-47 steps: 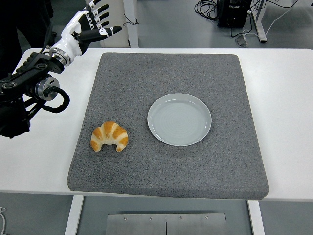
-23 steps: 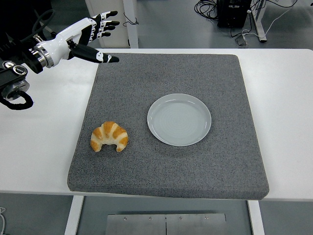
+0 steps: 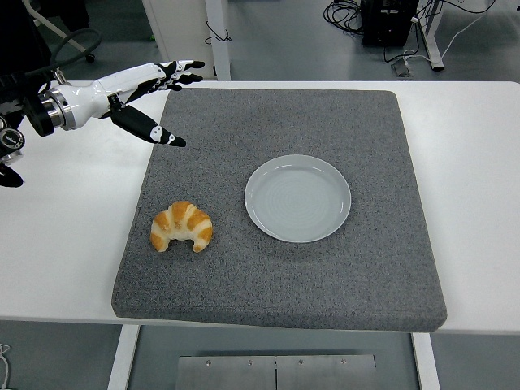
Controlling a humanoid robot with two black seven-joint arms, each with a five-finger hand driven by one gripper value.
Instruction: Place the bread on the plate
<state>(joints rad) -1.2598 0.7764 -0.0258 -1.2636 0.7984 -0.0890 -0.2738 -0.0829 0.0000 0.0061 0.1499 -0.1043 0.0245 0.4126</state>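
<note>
**Left hand spread above the mat's far-left corner, croissant lying on the mat**

At far left, a black arm reaching in over the white worktop (image 3: 73, 211), ending in a white-and-black left hand (image 3: 138, 89). Fingers (image 3: 180, 70) spread and extended toward the far-left corner of the mat, thumb angled down and apart from them, grasping nothing. Held clear of the surface, well away from the bread.

Next, a large square grey felt-like mat (image 3: 284, 268) covering most of the worktop. On its near-left part, a golden-brown crescent-shaped croissant (image 3: 181, 227), tips pointing toward the near edge, lying flat on the mat and untouched.

To the right of it, near the mat's middle, a round pale grey-white plate (image 3: 298, 197), bare, apart from the croissant with a strip of mat between them.

Beyond the worktop, at the top right, grey floor with black cables (image 3: 345, 12) and a desk's metal legs.
</note>
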